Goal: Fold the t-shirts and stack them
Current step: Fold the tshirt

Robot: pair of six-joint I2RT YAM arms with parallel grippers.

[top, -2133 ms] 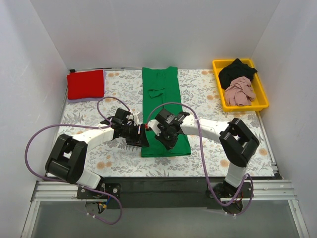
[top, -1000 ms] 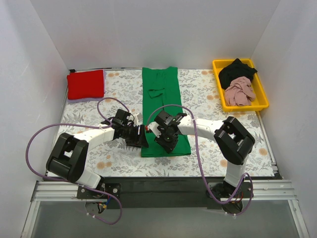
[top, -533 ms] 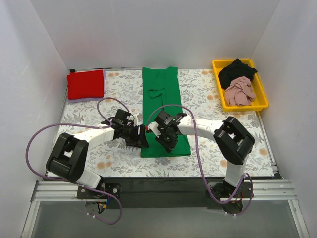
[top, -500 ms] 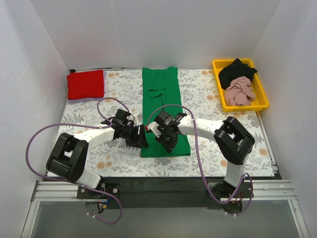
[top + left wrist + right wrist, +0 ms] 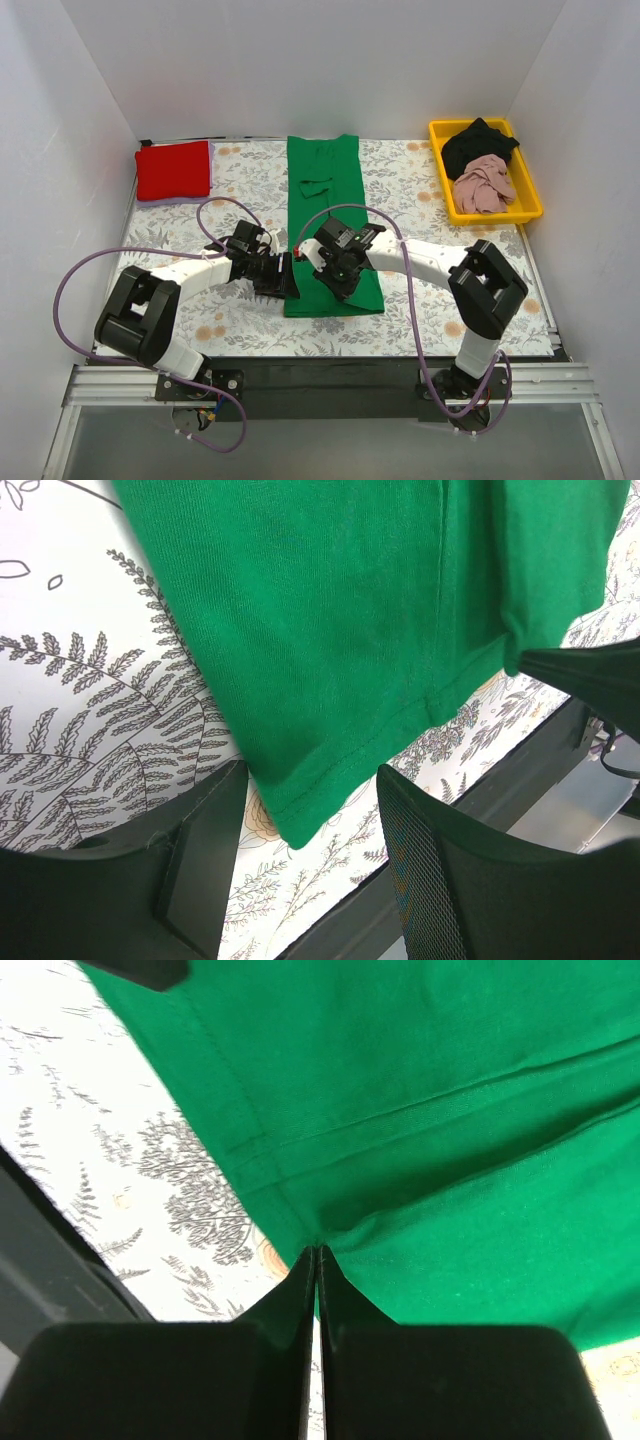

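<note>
The bright green t-shirt [image 5: 325, 190] lies as a long narrow strip down the middle of the floral cloth. My left gripper [image 5: 287, 279] is open, and its jaws straddle the shirt's near left corner [image 5: 300, 825] without closing on it. My right gripper [image 5: 328, 278] is shut on a pinch of the green cloth [image 5: 315, 1248] at the near end of the strip. A folded red t-shirt [image 5: 173, 170] lies at the far left. A black t-shirt [image 5: 478, 140] and a dusty pink t-shirt [image 5: 483, 186] lie crumpled in the yellow tray.
The yellow tray [image 5: 528, 190] stands at the far right corner. The floral-print cloth [image 5: 430, 215] covers the table. White walls close in the left, back and right sides. The table's dark front edge [image 5: 330, 370] runs below the grippers.
My right arm's elbow has swung a little to the right and its gripper has risen slightly with the cloth. The left arm has barely moved.
</note>
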